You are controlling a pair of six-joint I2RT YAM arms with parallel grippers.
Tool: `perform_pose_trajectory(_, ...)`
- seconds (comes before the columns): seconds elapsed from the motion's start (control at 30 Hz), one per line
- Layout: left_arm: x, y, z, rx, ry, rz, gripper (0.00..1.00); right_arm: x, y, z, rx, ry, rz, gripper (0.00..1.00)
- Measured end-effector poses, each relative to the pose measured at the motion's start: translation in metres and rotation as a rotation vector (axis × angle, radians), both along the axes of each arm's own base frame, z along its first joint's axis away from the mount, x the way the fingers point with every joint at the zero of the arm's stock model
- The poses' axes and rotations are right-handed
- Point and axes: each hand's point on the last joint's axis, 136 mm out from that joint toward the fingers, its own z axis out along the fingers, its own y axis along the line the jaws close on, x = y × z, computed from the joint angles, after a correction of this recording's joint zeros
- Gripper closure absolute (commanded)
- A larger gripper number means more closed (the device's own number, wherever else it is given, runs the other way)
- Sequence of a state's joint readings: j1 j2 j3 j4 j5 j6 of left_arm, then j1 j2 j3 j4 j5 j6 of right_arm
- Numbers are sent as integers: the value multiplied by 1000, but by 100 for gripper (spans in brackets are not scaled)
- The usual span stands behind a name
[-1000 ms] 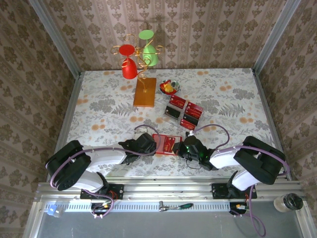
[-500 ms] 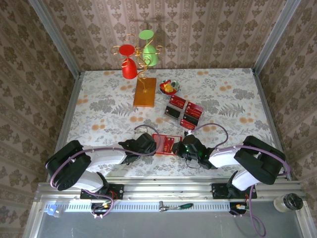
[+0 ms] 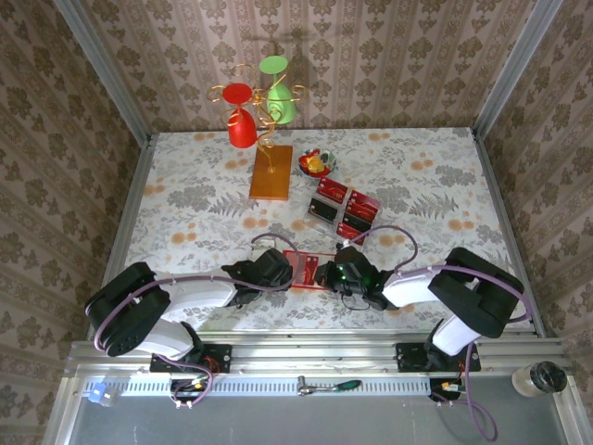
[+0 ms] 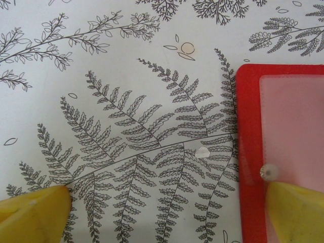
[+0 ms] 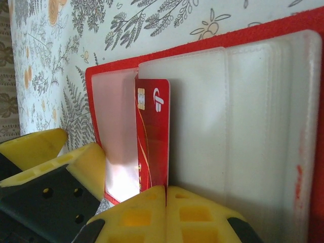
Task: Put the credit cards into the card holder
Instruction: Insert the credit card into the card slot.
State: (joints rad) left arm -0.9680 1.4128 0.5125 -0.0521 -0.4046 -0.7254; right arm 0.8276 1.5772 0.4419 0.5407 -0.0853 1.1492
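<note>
Right gripper [image 5: 166, 196] fingers pressed together, 1 red credit card [image 5: 152, 136] just ahead of the fingertips, tucked between frosted pockets of open card holder [image 5: 243, 126].

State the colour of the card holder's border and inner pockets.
Red border, pale frosted pockets; the card holder shows best in the right wrist view.

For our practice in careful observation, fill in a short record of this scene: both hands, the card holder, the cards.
Card holder: lying open, pale pockets up
Card: red, partly inside a pocket
Right hand: shut, tips at the card's near edge
Left hand: open, one finger over the holder's edge
Other cards: farther back, apart from the holder
</note>
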Motion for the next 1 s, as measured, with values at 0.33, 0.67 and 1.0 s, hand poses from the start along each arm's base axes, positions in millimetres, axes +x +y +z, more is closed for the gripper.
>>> perform_pose_trajectory(0.33,0,0,0,-1,0,0,0,10,-17,15,-84,16,68,59)
perform_pose_trajectory(0.67,0,0,0,-1,0,0,0,21,-10,37,-169,-20,148,92)
perform_pose_trajectory(1.0,0,0,0,-4,-3,1,0,11,3,3,-234,56,215,95)
